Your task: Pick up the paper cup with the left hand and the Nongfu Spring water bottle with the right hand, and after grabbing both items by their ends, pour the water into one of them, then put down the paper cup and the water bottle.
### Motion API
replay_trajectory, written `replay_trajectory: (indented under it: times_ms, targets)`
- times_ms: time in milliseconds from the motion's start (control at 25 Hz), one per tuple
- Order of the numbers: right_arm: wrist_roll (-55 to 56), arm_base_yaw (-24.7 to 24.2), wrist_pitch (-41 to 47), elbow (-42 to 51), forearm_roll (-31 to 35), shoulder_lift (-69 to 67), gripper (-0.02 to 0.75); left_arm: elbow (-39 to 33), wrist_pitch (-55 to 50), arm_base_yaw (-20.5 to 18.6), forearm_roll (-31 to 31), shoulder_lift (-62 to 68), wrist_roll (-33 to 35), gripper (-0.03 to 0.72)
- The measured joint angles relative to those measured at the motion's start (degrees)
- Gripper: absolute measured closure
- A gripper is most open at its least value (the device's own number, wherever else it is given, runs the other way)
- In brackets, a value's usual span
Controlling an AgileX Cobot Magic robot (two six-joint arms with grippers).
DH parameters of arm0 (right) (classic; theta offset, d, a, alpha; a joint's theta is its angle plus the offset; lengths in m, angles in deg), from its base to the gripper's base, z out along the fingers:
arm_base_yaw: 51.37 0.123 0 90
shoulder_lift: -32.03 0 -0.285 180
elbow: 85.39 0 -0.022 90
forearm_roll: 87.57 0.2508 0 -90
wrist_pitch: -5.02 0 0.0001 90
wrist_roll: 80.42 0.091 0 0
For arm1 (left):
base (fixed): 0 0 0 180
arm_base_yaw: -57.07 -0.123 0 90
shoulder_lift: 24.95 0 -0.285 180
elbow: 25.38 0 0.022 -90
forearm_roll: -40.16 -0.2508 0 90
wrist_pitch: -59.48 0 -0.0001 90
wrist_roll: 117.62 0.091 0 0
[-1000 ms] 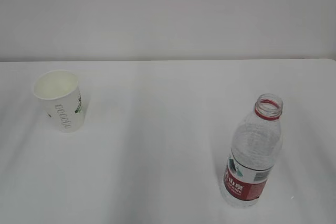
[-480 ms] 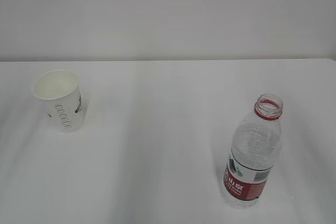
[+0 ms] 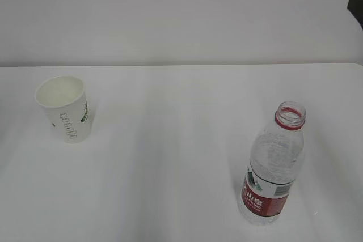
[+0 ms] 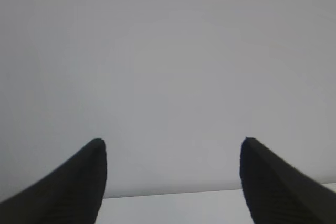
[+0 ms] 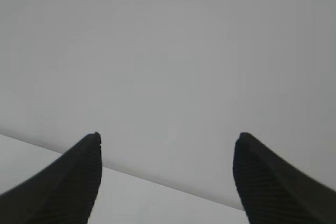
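While uncapped, bottle (image 3: 274, 168) part-full; cup (image 3: 63, 107) upright, apart

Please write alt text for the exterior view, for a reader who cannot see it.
A white paper cup stands upright at the left of a white table, and an uncapped clear water bottle with a red label stands upright at the near right, far apart from it. Neither is held; only a dark part of an arm shows at the upper right edge.

The paper cup (image 3: 63, 109) stood upright near the table's (image 3: 181, 157) left edge, toward the back. The Nongfu Spring water bottle (image 3: 274, 167) stood upright near the front right corner, well apart from the cup.
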Motion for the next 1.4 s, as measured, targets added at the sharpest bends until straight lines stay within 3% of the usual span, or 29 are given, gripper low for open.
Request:
replay_trajectory:
  times_ms: [160,480,1120,1400]
  targets:
    - [-7.0,0.0,-4.5,0.0,6.7,-4.7,0.150,0.0,0.6,-2.1,0.0,1.1,0.0,0.109]
    - [-15.8,0.0,-14.6,0.0,19.0,-12.6,0.150,0.0,6.0,-2.2,-0.1,10.0,0.0,0.109]
    - [-15.4,0.0,-22.6,1.5,20.7,-25.5,0.150,0.0,12.7,-2.2,1.2,24.9,0.0,0.109]
    - [-11.4,0.0,-30.5,8.1,20.9,-27.4,0.150,-6.0,20.9,-2.2,2.5,25.3,0.0,0.109]
